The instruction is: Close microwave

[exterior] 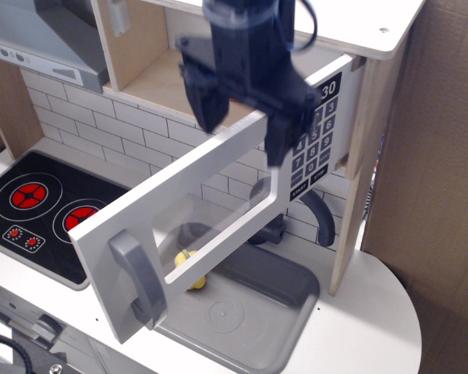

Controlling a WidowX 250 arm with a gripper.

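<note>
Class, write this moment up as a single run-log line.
step: close microwave | door: wide open | gripper: open, fingers straddling door's top edge | contact: unclear

Your robot's gripper point(246, 136) is dark, almost black, with a bit of blue on it. You can see a big blocky body and two thick fingers point(209, 109). A thin black cable point(306, 27) loops out near its top. It all looks blurry.
</note>
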